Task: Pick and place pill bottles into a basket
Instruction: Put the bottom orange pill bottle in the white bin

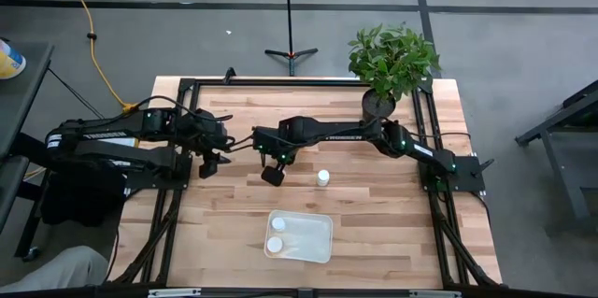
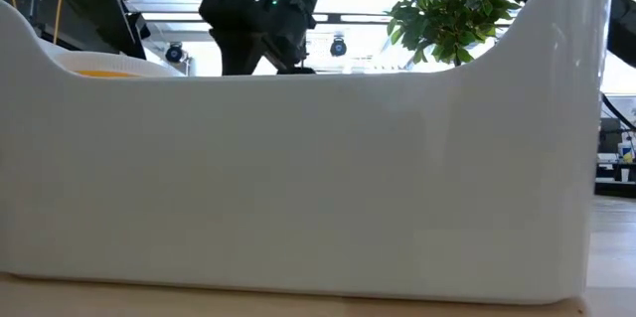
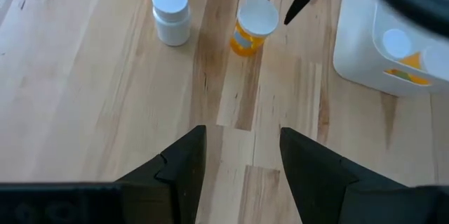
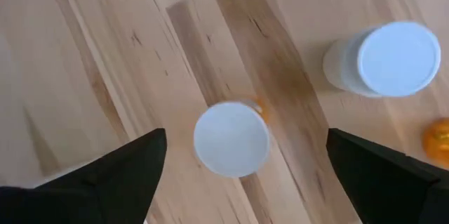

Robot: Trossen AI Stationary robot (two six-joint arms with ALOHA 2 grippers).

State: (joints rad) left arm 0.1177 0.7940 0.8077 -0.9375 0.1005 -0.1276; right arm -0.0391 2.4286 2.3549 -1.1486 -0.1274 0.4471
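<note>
My right gripper [image 1: 273, 175] is open and points down over an orange bottle with a white cap [image 4: 231, 138]. Its fingers stand on either side of the cap without touching it. The bottle stands upright on the table and also shows in the left wrist view [image 3: 251, 26]. An all-white bottle [image 1: 322, 178] stands to its right. A third, orange bottle [image 4: 438, 140] shows only partly. The basket [image 1: 322, 242] sits near the front edge with two white-capped bottles [image 1: 277, 234] in it. My left gripper [image 1: 207, 165] is open and empty, left of the right gripper.
A potted plant [image 1: 378, 102] stands at the table's far right. The basket's white wall [image 2: 298, 178] fills the low view. Bare wood lies between the bottles and the basket.
</note>
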